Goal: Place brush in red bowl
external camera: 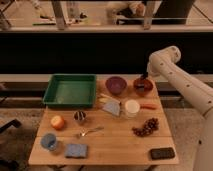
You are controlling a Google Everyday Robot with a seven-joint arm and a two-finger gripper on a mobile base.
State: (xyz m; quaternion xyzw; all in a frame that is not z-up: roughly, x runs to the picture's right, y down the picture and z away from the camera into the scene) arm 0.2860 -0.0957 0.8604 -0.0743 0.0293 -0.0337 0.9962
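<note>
The red bowl (pixel 143 86) is a small red-brown bowl at the back right of the wooden table (pixel 115 145), right of the purple bowl (pixel 116 84). A small dark object, the brush (pixel 143 87), lies inside it. My gripper (pixel 145 78) hangs on the white arm (pixel 172 75) that reaches in from the right. It is just above the red bowl's far rim, right over the brush.
A green tray (pixel 70 90) sits at the back left. Also on the table are a white cup (pixel 132 107), an orange stick (pixel 148 106), grapes (pixel 145 127), a flat black block (pixel 162 153), a spoon (pixel 90 132), a metal cup (pixel 80 117), an orange (pixel 58 122) and a blue sponge (pixel 76 150).
</note>
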